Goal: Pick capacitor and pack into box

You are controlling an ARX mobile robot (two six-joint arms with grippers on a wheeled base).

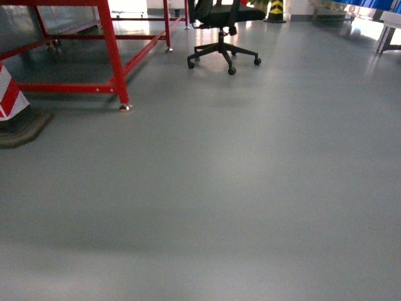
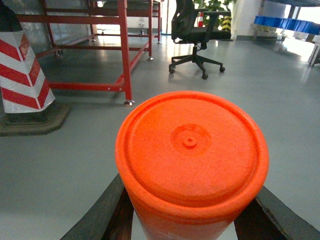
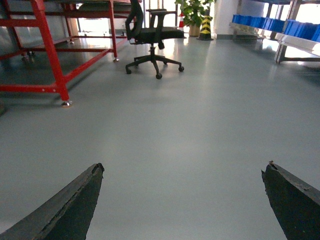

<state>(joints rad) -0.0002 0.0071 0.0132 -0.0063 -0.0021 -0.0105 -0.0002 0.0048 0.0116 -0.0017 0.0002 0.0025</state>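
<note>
A fat orange cylinder, the capacitor [image 2: 190, 150], fills the left wrist view with its round end cap facing the camera. My left gripper [image 2: 189, 202] is shut on it, one dark finger [image 2: 107, 215] pressed against each side. My right gripper [image 3: 184, 170] is open, with only bare grey floor between its fingers [image 3: 75, 205]. The box is out of view in all three views. Neither gripper shows in the head view.
A red metal table frame [image 1: 113, 50] stands at the left. A black office chair [image 1: 222, 31] is behind it. A red-and-white striped bollard [image 2: 22, 70] on a dark base is at the far left. Blue crates [image 3: 270, 22] line shelves at the far right.
</note>
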